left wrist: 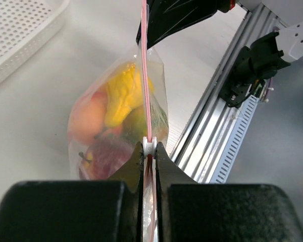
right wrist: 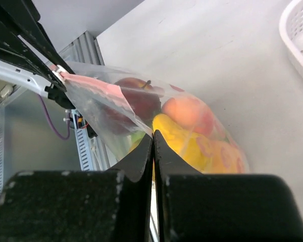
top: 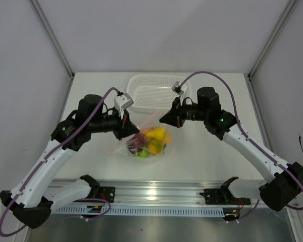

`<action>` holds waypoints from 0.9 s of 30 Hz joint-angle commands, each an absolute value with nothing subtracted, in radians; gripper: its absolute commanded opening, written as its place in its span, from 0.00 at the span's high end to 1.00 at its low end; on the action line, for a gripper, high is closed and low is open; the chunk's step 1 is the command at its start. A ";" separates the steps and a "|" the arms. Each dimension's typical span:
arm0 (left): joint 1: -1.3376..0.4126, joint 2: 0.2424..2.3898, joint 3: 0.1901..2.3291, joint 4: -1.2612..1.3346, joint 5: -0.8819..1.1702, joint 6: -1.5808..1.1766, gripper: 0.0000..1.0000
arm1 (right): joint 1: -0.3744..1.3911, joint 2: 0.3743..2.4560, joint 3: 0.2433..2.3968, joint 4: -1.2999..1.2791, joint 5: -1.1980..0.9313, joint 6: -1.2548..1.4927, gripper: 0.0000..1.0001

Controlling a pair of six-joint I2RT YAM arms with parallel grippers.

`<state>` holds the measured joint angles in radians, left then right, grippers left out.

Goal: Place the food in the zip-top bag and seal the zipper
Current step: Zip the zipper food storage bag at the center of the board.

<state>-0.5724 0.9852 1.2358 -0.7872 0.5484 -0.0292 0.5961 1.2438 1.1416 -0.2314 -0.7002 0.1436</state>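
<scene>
Between the fingers of the left tool (left wrist: 149,159), which are squeezed narrow, sits the zipper (left wrist: 146,75) of the zip-top bag (left wrist: 86,151), gripped right at a small white slider (left wrist: 149,146). From that pinch the thin red-pink strip runs straight and taut away from the tool past the right tool (right wrist: 152,148), whose 2 fingers are also pressed nearly together, on the clear side of the bag. Just below the strip, and to the left of it as the left wrist camera sees it, the clear bag bulges with the food (left wrist: 122,96): a dark red apple (right wrist: 139,98) lies closest to the left tool, a peach (right wrist: 189,112) sits beside it, and a yellow fruit (right wrist: 184,143) lies nearest the right tool's fingertips, with green pieces (top: 141,153) low in the bag. From above, the bag hangs between the 2 tools and bellies down toward the surface (left wrist: 35,111); I cannot tell whether its underside touches. The metal rail (left wrist: 212,131) runs at the surface's near edge. Farther off, beyond both tools and apart from the bag, stands a white perforated basket (top: 134,91).
</scene>
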 commanded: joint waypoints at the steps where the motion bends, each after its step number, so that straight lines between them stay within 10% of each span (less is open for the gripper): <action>1: -0.564 0.927 1.235 -0.784 0.497 -0.057 1.00 | 0.574 1.216 1.118 -0.146 -0.612 0.202 1.00; 4: -0.563 0.914 1.220 -0.778 0.544 -0.043 0.99 | 0.563 1.241 1.115 -0.108 -0.832 0.181 0.99; 7: -0.565 0.945 1.241 -0.784 0.601 -0.028 0.99 | 0.572 1.270 1.143 -0.106 -1.021 0.103 0.49; 13: -0.563 0.986 1.293 -0.801 0.659 -0.003 1.00 | 0.612 1.344 1.385 -0.441 -1.018 -0.138 0.06; 27: -0.565 1.011 1.302 -0.811 0.713 -0.003 0.99 | 0.735 1.600 1.684 -0.844 -1.094 -0.400 0.35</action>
<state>-0.5690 1.0210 1.2606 -0.8337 0.6758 -0.0177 0.7067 1.5848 1.6318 -0.7479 -1.0649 -0.3351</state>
